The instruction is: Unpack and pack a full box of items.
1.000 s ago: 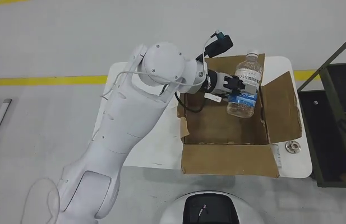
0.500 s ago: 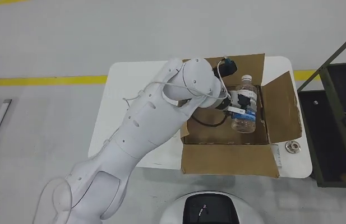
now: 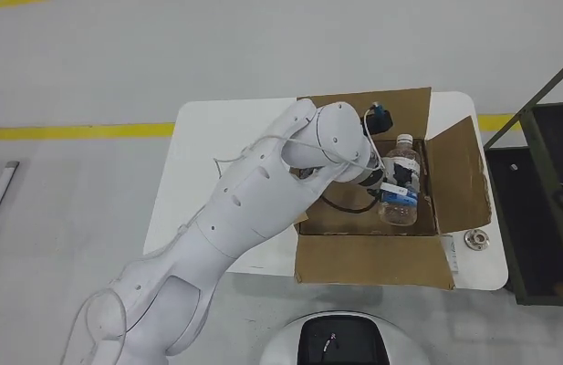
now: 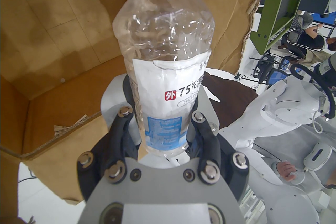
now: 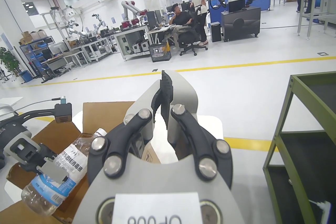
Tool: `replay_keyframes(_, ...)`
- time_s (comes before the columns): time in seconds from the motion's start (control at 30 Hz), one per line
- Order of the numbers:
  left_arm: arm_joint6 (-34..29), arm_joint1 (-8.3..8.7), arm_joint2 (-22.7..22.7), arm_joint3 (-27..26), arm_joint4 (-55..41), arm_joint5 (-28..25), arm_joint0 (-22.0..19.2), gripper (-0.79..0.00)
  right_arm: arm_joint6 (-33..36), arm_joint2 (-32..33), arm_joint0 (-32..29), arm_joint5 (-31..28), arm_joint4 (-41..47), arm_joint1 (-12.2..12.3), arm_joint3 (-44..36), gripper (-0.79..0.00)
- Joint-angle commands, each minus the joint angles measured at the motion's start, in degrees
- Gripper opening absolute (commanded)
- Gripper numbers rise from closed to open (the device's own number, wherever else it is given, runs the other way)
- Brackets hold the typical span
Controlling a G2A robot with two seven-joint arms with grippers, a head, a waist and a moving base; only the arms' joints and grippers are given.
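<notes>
One clear crumpled bottle (image 4: 162, 38), white-blue labelled, clamped in left gripper (image 4: 162, 116); right gripper (image 5: 164, 93) closed.

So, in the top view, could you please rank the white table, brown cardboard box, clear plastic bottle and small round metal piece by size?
Largest to smallest:
1. white table
2. brown cardboard box, flaps open
3. clear plastic bottle
4. small round metal piece
No pair looks close.

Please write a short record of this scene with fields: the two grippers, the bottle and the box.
Left gripper: shut on the bottle, around its labelled lower half
Bottle position: over the open inside of the box; contact with its floor unclear
Right gripper: shut, empty, raised near the box
Box: flaps open, on the white table
</notes>
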Motion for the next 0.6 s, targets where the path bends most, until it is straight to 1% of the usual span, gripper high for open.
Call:
replay_keyframes(0.0, -0.1, 0.06, 1.2, -0.2, 1.9, 0.4, -0.4, -0.785, -0.1, -0.1, -0.1, 0.1, -0.2, 0.0, -0.1, -0.785)
replay_keyframes(0.03, 0.0, -0.05, 1.9, 0.1, 1.7, 0.5, -0.4, -0.785, -0.1, -0.2, 0.0, 0.1, -0.2, 0.0, -0.1, -0.785)
replay_keyframes(0.1, 1.1, -0.45, 4.1, 2.6, 0.5, 1.6, -0.9, -0.785, -0.1, -0.3, 0.1, 0.2, -0.3, 0.0, -0.1, -0.785)
replay_keyframes(0.17, 2.5, -1.14, 7.3, 5.0, -2.1, 3.1, -2.1, -0.785, -0.1, -0.3, 0.3, 0.3, -0.3, 0.1, -0.1, -0.785)
replay_keyframes(0.27, 4.7, -2.51, 14.6, 8.4, -6.0, 5.2, -5.6, -0.785, -0.1, -0.4, 0.4, 0.2, -0.3, 0.1, 0.0, -0.785)
replay_keyframes(0.33, 5.7, -3.5, 19.1, 10.1, -10.6, 6.2, -8.2, -0.785, 0.0, -0.4, 0.4, 0.3, -0.3, 0.1, 0.1, -0.785)
replay_keyframes(0.4, 6.2, -4.47, 19.6, 11.3, -12.1, 6.8, -9.0, -0.785, 0.0, -0.5, 0.4, 0.4, -0.3, 0.2, 0.2, -0.785)
replay_keyframes(0.57, 4.2, -6.97, 19.6, 15.7, -8.1, 4.8, -8.3, -0.785, 0.0, -1.1, 0.6, 0.6, -0.3, 0.2, 0.3, -0.785)
